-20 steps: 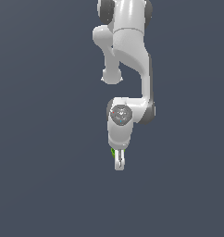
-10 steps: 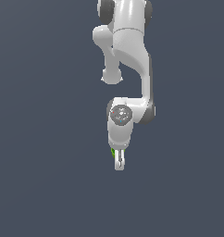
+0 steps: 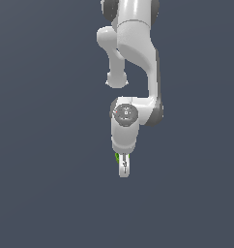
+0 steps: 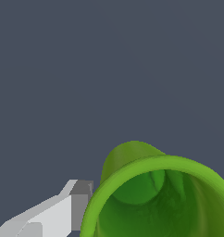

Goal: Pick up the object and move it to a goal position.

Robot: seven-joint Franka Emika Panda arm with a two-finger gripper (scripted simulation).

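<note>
The object is a small bright green cup (image 4: 132, 159) with a darker green inside, and it fills the near part of the wrist view. One white finger with a grey pad (image 4: 79, 203) presses against its outer wall; the other finger is hidden. In the exterior view my gripper (image 3: 123, 168) points straight down below the wrist. Only a thin green sliver of the cup (image 3: 117, 158) shows beside the fingers. The gripper is shut on the cup.
A plain dark grey surface (image 3: 51, 193) surrounds the arm in both views. The white arm links (image 3: 136, 53) rise above the gripper to the frame's upper edge. No other objects or goal marker show.
</note>
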